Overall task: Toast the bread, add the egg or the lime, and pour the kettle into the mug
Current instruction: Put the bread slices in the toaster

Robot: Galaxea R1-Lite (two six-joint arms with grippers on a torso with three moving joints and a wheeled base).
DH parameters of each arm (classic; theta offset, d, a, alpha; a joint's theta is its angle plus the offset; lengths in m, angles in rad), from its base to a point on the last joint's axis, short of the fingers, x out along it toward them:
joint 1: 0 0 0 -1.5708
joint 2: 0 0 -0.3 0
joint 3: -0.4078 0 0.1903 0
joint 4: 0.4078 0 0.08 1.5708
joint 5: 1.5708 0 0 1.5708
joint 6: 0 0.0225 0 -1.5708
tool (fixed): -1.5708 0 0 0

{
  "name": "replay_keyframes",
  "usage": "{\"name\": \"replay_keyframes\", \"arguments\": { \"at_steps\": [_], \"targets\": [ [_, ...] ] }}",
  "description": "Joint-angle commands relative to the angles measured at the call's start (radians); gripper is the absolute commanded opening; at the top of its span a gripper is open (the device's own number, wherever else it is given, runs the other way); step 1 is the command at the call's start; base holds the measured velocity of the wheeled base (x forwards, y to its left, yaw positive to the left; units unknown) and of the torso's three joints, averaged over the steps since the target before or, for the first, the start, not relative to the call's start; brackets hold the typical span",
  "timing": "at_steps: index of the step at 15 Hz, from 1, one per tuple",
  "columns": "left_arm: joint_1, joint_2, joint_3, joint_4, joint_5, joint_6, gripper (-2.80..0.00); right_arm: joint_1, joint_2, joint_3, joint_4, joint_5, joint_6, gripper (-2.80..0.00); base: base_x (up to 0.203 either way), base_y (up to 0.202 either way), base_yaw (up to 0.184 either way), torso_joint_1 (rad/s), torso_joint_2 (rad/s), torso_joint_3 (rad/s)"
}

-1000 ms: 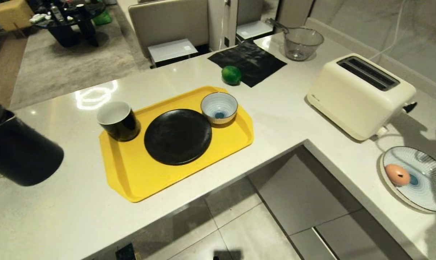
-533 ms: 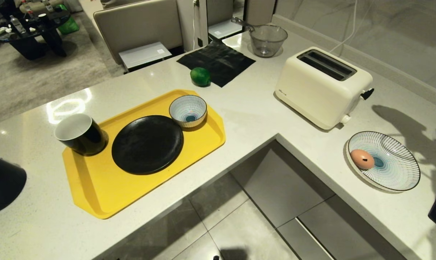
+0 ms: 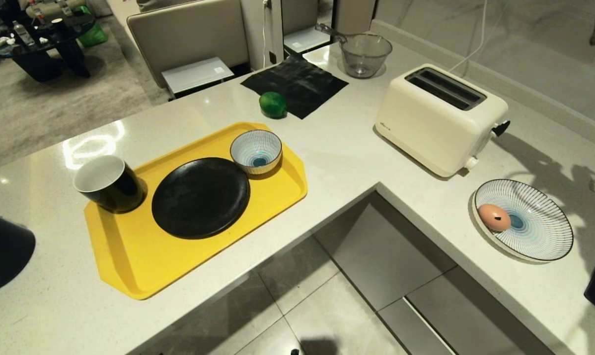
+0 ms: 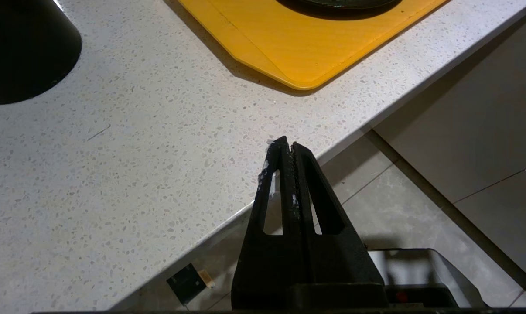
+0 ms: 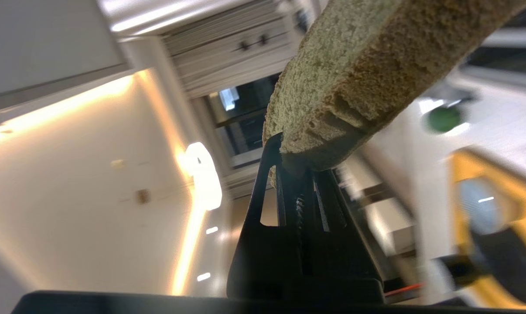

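Black fingers of the left gripper (image 4: pixel 288 146), pressed together, hang parked above the speckled tabletop (image 4: pixel 136 144) edge. The right gripper (image 5: pixel 295 163) is clamped on the pale, tan-crusted bread slice (image 5: pixel 354 69), raised off the tabletop. Since earlier the view swung right, bringing the cream toaster (image 3: pixel 438 118) nearer the centre, so loading looks next. The black kettle (image 3: pixel 1 251) is cut off at the left edge.

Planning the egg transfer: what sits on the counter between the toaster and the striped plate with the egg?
Nothing. In the head view only bare counter separates the toaster from the striped plate holding the egg.
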Motion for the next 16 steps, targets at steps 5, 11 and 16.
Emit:
{"name": "replay_keyframes", "arguments": {
  "at_steps": [5,11,16],
  "targets": [
    [0.001,-0.001,0.000,0.000,0.000,0.000,-2.80,0.115,0.126,-0.021,-0.248,-0.022,0.316,-2.80,0.000,0.000,0.000,0.000,0.00,0.000],
    [0.001,-0.001,0.000,0.000,0.000,0.000,-2.80,0.264,0.184,-0.025,-0.254,-0.071,0.324,-2.80,0.000,0.000,0.000,0.000,0.00,0.000],
    [0.001,-0.001,0.000,0.000,0.000,0.000,-2.80,0.331,0.203,-0.015,-0.303,-0.073,0.321,-2.80,0.000,0.000,0.000,0.000,0.00,0.000]
  ]
}}
